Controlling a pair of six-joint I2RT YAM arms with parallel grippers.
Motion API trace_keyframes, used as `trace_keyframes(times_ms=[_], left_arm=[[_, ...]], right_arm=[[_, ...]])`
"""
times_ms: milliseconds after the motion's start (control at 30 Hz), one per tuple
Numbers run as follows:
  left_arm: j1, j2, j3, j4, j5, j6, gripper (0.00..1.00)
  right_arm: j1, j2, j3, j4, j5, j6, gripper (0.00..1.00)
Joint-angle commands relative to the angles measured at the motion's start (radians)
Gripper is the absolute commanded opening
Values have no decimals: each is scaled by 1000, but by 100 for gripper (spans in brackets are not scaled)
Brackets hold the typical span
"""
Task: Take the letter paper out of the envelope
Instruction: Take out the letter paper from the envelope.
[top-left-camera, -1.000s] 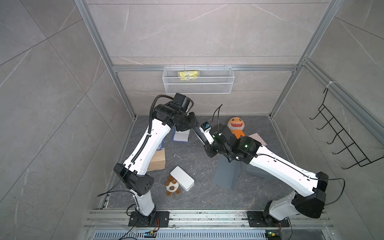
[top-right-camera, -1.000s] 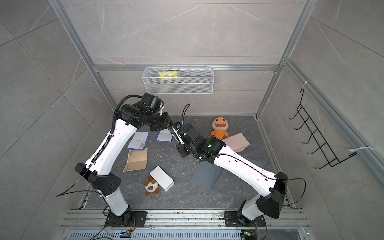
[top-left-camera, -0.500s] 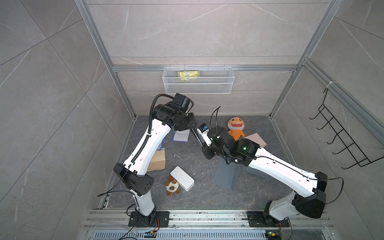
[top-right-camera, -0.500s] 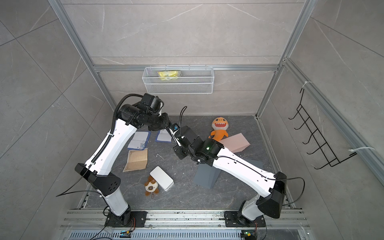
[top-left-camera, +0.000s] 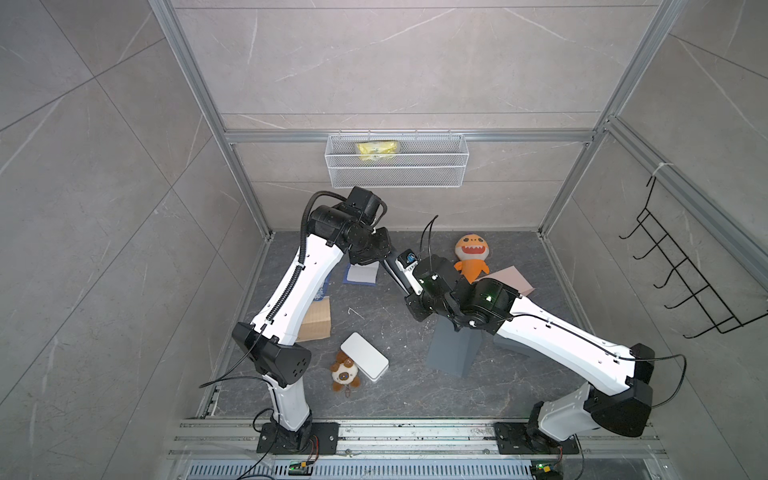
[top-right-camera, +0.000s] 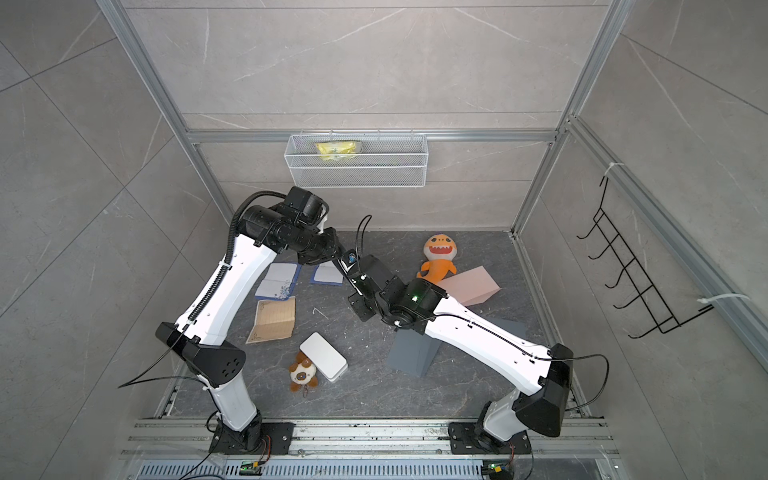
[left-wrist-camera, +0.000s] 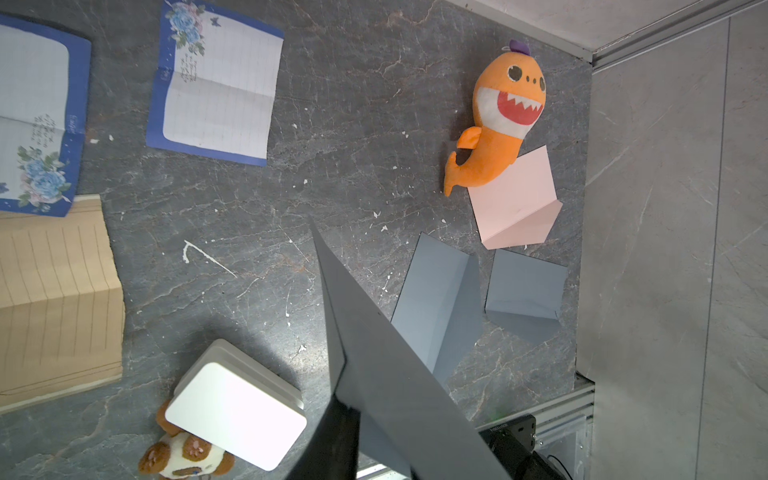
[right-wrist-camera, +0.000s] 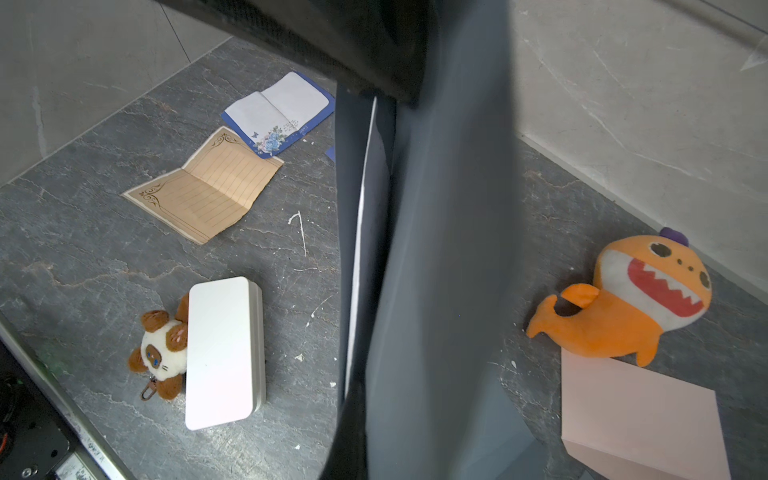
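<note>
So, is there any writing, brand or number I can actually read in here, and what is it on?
None can be read.
Blue flowered letter paper: small printed lines by the flowers, too small.
Second blue flowered paper: the same.
Black box: faint label, blurred.
Yellow packet in the wire basket: print blurred.
Tan lined paper: rules and scrollwork only.
Grey envelope: blank.

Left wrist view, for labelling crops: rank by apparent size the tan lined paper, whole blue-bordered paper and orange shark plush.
1. tan lined paper, though cropped by the frame
2. blue-bordered paper
3. orange shark plush
</note>
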Motion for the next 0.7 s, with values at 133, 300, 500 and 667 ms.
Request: trace_keyframes(times_ms=[133,300,500,667], left_arm=[[-8,28,35,-84,9,-21,24],[-17,35,34,-87,16,-28,24],[-31,41,30,-83,0,-49,22],[-33,37,31,-84,-9,-55,20]], right_arm=[[42,-1,54,23,127,-15,0],[71,-2,42,50,209,-14,0],[102,11,48,81,248,-19,0],[118,19,49,78,298,-22,0]])
